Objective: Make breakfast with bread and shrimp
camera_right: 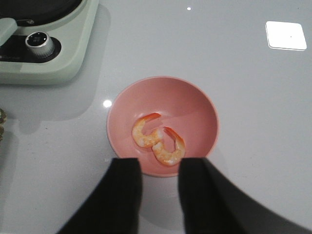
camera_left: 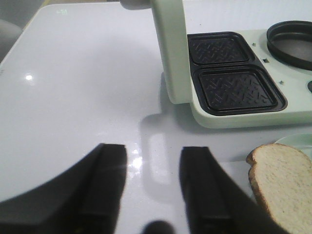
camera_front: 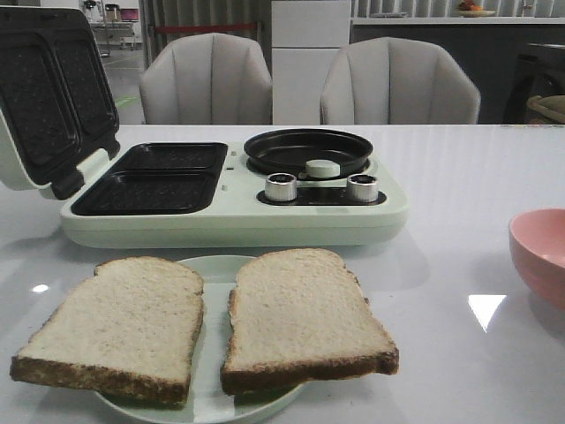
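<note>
Two bread slices lie side by side on a pale green plate (camera_front: 212, 405) at the front of the table: the left slice (camera_front: 119, 322) and the right slice (camera_front: 300, 314). An edge of one slice (camera_left: 285, 185) shows in the left wrist view. My left gripper (camera_left: 153, 151) is open and empty over bare table, beside that slice. Two curved orange-pink shrimp (camera_right: 144, 134) (camera_right: 170, 151) lie touching in a pink bowl (camera_right: 195, 112). My right gripper (camera_right: 160, 163) is open and empty, just above the bowl's near rim. Neither gripper shows in the front view.
A pale green sandwich maker (camera_front: 229, 225) stands behind the plate, its lid (camera_front: 48, 97) raised at the left over two black waffle wells (camera_front: 154, 181). It has a round black pan (camera_front: 307, 150) and two knobs. The pink bowl (camera_front: 540, 252) sits at the right edge. Two chairs stand behind the table.
</note>
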### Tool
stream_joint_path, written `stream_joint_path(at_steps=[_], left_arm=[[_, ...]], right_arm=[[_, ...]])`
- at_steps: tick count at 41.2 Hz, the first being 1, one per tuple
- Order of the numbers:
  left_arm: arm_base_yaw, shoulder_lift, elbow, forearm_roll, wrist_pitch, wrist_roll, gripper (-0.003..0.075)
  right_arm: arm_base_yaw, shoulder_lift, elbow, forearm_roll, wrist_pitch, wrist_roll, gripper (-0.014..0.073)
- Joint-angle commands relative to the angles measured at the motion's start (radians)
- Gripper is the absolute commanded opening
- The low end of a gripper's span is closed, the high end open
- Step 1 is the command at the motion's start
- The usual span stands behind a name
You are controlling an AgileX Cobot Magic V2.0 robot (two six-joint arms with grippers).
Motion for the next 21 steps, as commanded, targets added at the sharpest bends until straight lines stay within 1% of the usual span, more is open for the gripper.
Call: stream_joint_path(at_steps=[1,2,5,9,12,18,21], left_arm=[[-0.004,0.037,-0.029,-0.027,-0.076,-0.009,0.0562],[-0.008,0.047,-0.029,-0.029,-0.076,-0.009,0.0572],[-0.033,0.074,-0.029,-0.029,-0.078,0.0,0.0571],[-0.094,0.11,-0.031,-0.012,-0.089,0.007,0.0571],[-0.163,0.131,-0.031,-0.01,-0.101,0.072,0.0571],[-0.351,0.172,-0.031,0.029,-0.1,0.187,0.0571],[-0.45,0.195,-0.031,0.104,-0.084,0.193,0.0571]], right_arm=[[-0.006,0.01,-0.037,0.002,-0.088,-0.001,0.0553],[-0.006,0.012,-0.037,0.002,-0.093,-0.001,0.0568],[-0.006,0.019,-0.037,0.002,-0.096,-0.001,0.0571],[-0.006,0.02,-0.037,0.002,-0.096,-0.001,0.0571],[-0.006,0.02,-0.037,0.002,-0.096,-0.001,0.0571],[-0.006,0.02,-0.037,0.002,-0.096,-0.001,0.0571],[-0.006,0.02,-0.037,0.002,-0.096,-0.001,0.0571]])
